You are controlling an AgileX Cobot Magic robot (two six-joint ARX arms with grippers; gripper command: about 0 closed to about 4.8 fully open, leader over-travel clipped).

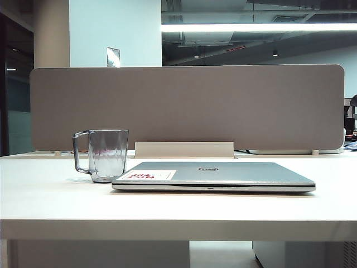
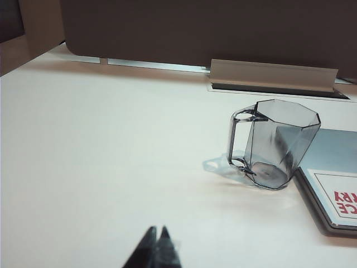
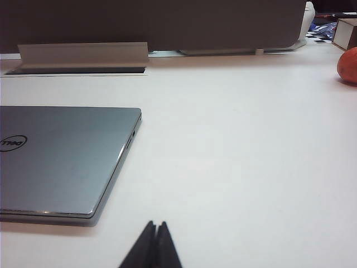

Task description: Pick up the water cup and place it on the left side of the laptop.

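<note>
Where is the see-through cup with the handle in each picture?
Exterior view: the clear grey faceted glass cup stands at the left, beside the closed silver-grey laptop's corner.
Left wrist view: cup at the right.
Right wrist view: not in it.
Shared landmark: the laptop, in all three views.

White desk (image 1: 61,201): flat, pale surface spanning the exterior view. Grey partition panel (image 1: 187,109) stands upright along the far edge, corners rounded. At its foot, a light-coloured cable flap (image 1: 184,149) is raised and tilted over a dark slot (slot visible in both wrist views). A reddish-orange round object (image 3: 348,65), cut off by the frame edge, rests on the desk well apart from the flap; identity not determinable. A small box (image 3: 346,32) sits beyond it, near the panel's end. A ceiling light strip (image 1: 259,27) is lit overhead.
</note>
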